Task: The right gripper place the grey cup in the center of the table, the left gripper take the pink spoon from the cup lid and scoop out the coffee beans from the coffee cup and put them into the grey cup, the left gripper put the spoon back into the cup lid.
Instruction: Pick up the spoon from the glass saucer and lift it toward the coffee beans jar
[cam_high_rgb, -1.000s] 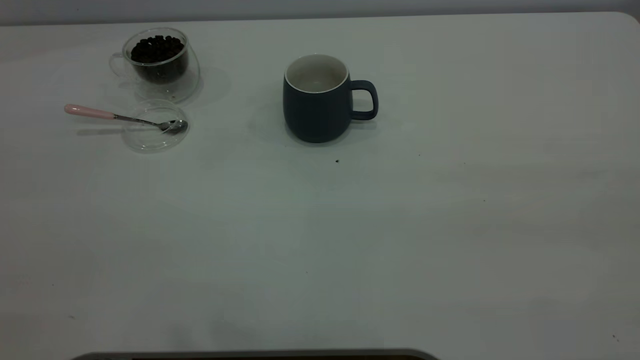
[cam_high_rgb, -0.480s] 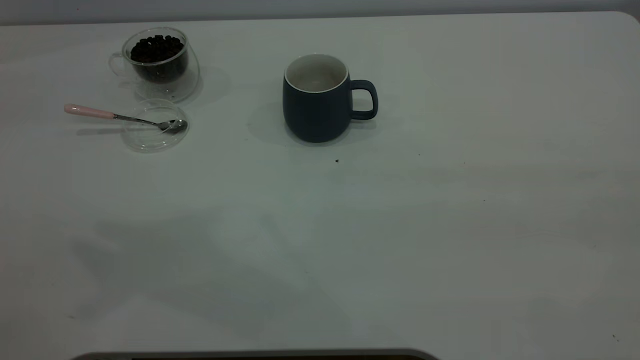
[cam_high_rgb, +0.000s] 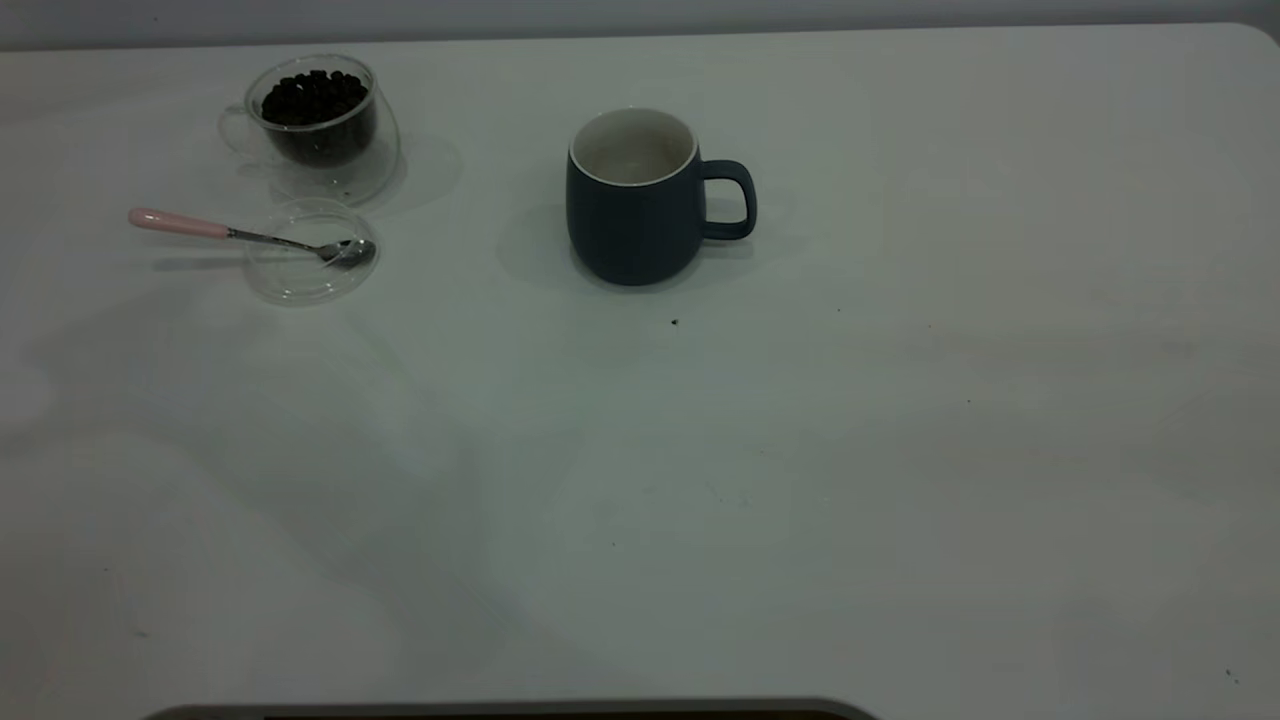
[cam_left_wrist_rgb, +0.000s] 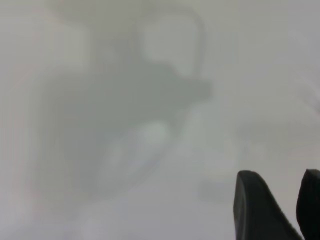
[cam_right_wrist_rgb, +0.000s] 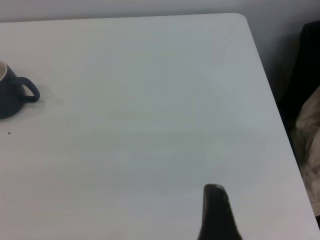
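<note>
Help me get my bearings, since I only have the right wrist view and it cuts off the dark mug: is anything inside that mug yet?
Observer: No. The exterior view shows the rounded slate-grey mug upright, its white inside bare.
Operator: Where is the spoon?
Observer: The pink-handled metal spoon rests with its bowl in the clear round lid, its handle pointing away from the mug.
Operator: And the beans?
Observer: The dark coffee beans sit heaped in the clear glass cup, just behind the lid.
Operator: Is the left gripper at the spoon?
Observer: No. The left gripper appears only in its own wrist view, over bare white table.
</note>
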